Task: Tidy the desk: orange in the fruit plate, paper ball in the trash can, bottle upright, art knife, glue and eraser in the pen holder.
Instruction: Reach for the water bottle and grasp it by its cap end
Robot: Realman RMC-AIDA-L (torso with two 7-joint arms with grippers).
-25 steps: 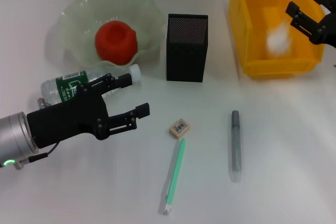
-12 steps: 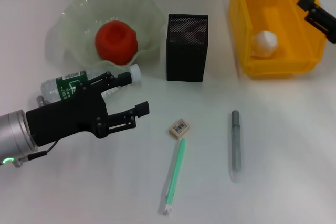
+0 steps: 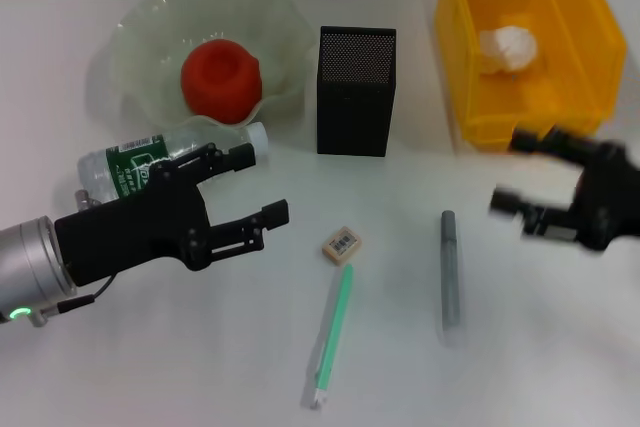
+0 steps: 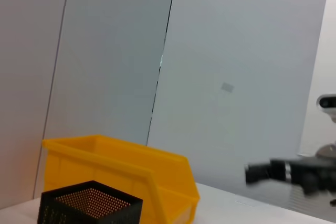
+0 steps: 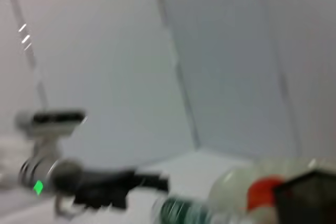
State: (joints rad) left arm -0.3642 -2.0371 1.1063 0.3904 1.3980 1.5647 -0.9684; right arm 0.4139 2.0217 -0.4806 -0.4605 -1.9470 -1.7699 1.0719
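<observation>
The orange (image 3: 220, 77) lies in the fruit plate (image 3: 150, 22). The paper ball (image 3: 507, 47) lies in the yellow trash can (image 3: 460, 67). The bottle (image 3: 125, 167) lies on its side, partly hidden behind my left gripper (image 3: 262, 183), which is open just in front of it. The eraser (image 3: 341, 244) lies in front of the black pen holder (image 3: 355, 107). A green-and-white stick (image 3: 335, 332) and a grey stick (image 3: 449, 267) lie on the table; I cannot tell which is the knife or the glue. My right gripper (image 3: 510, 172) is open and empty, in front of the trash can.
The left wrist view shows the trash can (image 4: 131, 177), the pen holder (image 4: 89, 205) and the right gripper (image 4: 257, 172) farther off. The right wrist view shows the left arm (image 5: 105, 187), the bottle (image 5: 184, 211) and the orange (image 5: 262, 192).
My right gripper has moved from above the trash can to in front of it. The paper ball has come to rest in the trash can. The left gripper has barely moved.
</observation>
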